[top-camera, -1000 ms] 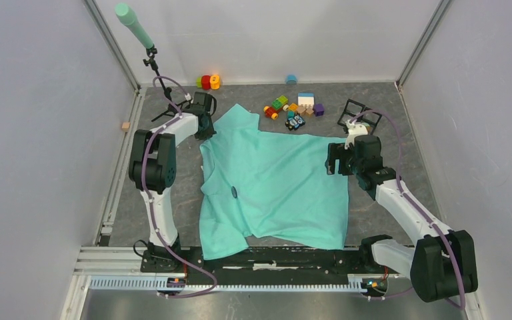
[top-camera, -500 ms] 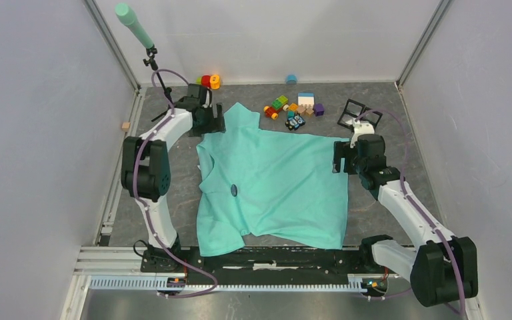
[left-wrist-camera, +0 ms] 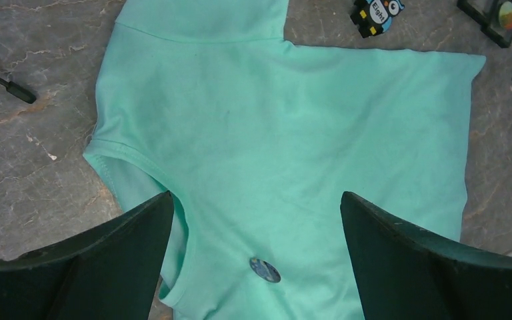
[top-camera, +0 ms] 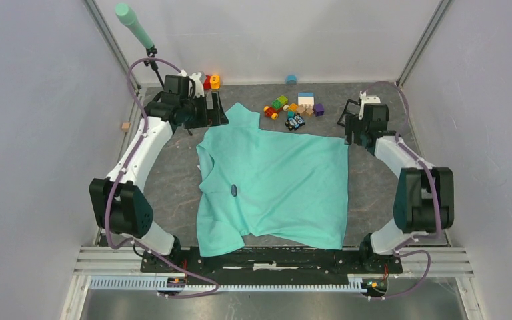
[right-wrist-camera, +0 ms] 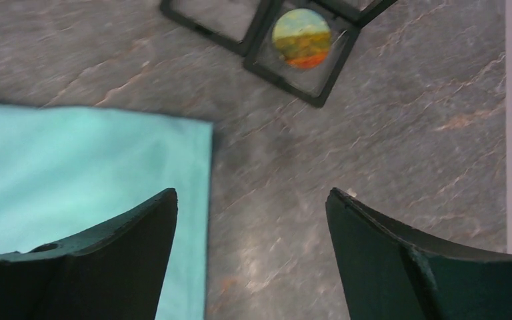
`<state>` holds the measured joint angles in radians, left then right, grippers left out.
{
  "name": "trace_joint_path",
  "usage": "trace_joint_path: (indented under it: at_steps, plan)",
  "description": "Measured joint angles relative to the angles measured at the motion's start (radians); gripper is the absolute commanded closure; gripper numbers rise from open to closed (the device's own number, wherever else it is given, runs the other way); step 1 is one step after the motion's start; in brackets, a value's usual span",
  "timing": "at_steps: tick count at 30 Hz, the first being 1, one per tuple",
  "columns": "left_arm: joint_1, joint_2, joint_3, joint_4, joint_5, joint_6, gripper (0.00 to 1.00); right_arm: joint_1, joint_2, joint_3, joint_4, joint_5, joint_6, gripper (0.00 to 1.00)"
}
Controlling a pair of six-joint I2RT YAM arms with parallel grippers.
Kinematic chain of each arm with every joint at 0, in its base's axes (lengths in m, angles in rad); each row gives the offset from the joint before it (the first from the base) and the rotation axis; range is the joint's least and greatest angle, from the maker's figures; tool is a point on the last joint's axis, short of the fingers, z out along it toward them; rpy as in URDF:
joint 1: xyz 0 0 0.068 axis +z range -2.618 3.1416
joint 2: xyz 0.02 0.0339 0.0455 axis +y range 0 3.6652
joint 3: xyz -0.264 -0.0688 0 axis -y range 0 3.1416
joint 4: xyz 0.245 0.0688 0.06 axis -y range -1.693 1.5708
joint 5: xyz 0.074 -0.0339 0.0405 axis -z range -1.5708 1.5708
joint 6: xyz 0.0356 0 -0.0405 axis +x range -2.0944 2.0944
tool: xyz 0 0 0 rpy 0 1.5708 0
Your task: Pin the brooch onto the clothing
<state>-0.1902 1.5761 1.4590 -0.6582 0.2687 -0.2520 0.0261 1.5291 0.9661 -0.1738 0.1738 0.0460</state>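
Note:
The clothing, a mint-green T-shirt (top-camera: 273, 180), lies spread flat in the middle of the table. A small round blue brooch (top-camera: 233, 191) rests on it near the neckline; the left wrist view shows the brooch (left-wrist-camera: 265, 270) flat on the fabric (left-wrist-camera: 293, 133). Whether it is fastened I cannot tell. My left gripper (top-camera: 215, 113) hovers open above the shirt's far left sleeve, nothing between its fingers (left-wrist-camera: 257, 200). My right gripper (top-camera: 355, 133) stands open over the shirt's far right corner (right-wrist-camera: 73, 167), empty (right-wrist-camera: 251, 193).
An open black case (top-camera: 357, 110) at the back right holds a second round pin with a yellow-orange picture (right-wrist-camera: 301, 38). Toy blocks (top-camera: 293, 110), stacking rings (top-camera: 208, 81) and a blue cap (top-camera: 291, 79) sit along the back. A stand with a green top (top-camera: 133, 23) rises at the back left.
My left gripper has opened, let go of the shirt's far left sleeve and pulled back and up. My right arm has swung from the shirt's right edge to its far corner.

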Motion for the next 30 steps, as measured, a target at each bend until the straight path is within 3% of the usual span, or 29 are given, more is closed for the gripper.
trace_joint_path:
  at_steps: [6,12,30]
  plan:
    - [0.000,-0.078,-0.006,-0.023,0.024,0.014,0.00,-0.095,0.236,0.177,0.023,-0.008,-0.085,0.23]
    - [0.000,-0.126,-0.006,-0.021,0.075,0.014,0.00,-0.115,0.399,0.357,0.022,-0.003,-0.157,0.28]
    - [0.000,-0.126,-0.010,-0.020,0.111,0.014,0.00,-0.151,0.549,0.463,-0.001,-0.061,-0.193,0.35]
